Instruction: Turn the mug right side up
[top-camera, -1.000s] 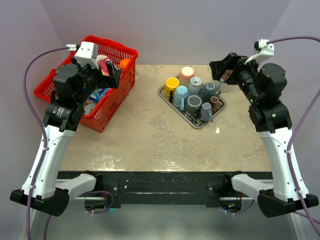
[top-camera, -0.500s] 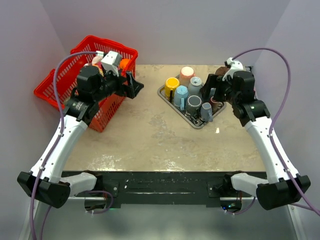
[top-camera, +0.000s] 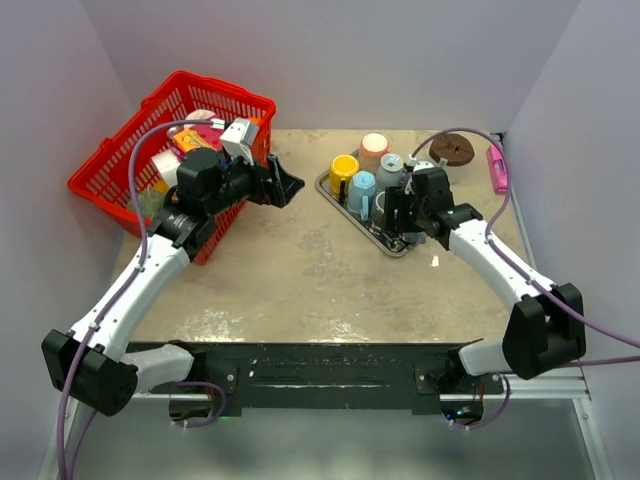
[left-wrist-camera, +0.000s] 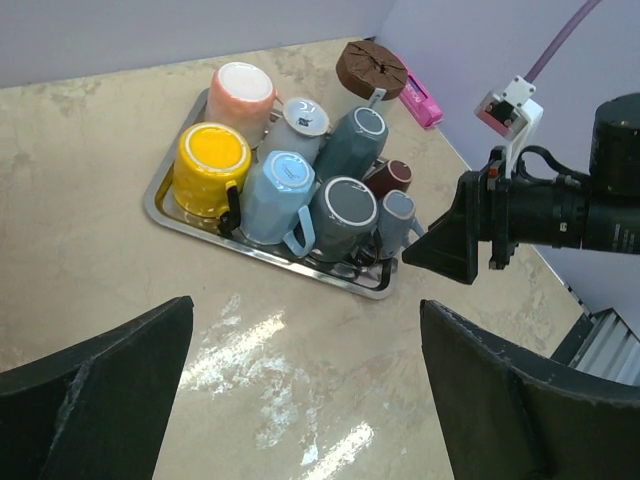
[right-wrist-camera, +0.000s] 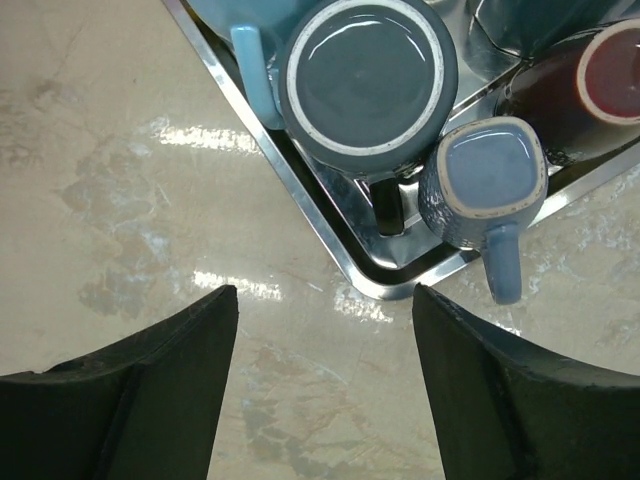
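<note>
Marble tabletop (right-wrist-camera: 120, 180) lies under the spread right gripper (right-wrist-camera: 322, 295), upturned blue mug (right-wrist-camera: 483, 180) seemingly just ahead.

Even overhead light glares off the table (right-wrist-camera: 120, 180); fingers (right-wrist-camera: 130, 390) seem soft.

Red basket (top-camera: 104, 166) left; brown disc (top-camera: 451, 149), pink item (top-camera: 495, 168) (stapler?) right corner

A robot test cell in a lab: plain lilac walls (top-camera: 330, 60) box in a marble-look table (top-camera: 300, 270), with 2 white robot arms (top-camera: 140, 290) bolted to its near edge, a red basket (top-camera: 105, 170) of props and a steel tray (right-wrist-camera: 305, 205) of mugs (left-wrist-camera: 341, 215).
</note>
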